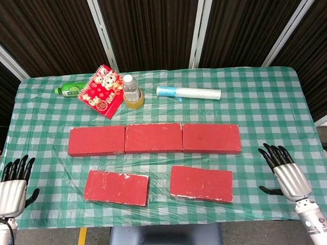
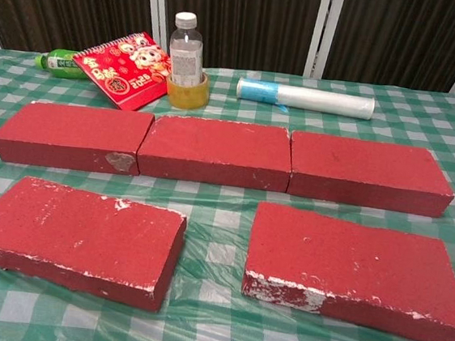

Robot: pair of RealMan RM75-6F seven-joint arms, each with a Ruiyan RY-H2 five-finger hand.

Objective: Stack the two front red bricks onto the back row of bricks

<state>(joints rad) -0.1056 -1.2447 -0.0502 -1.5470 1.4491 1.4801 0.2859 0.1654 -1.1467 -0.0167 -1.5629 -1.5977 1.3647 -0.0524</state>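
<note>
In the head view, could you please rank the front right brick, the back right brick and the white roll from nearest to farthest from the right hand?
From the right hand:
1. Front right brick, front row, just inward of the hand.
2. Back right brick, right end of the back row.
3. White roll, far side of the table, beyond the back row.

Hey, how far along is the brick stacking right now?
Nothing is stacked yet. The front left brick and front right brick both lie flat on the tablecloth, in front of the back row of bricks, which carries nothing on top. Nothing is in hand: the left hand and right hand sit open at the table's sides. Both lifts remain.
</note>
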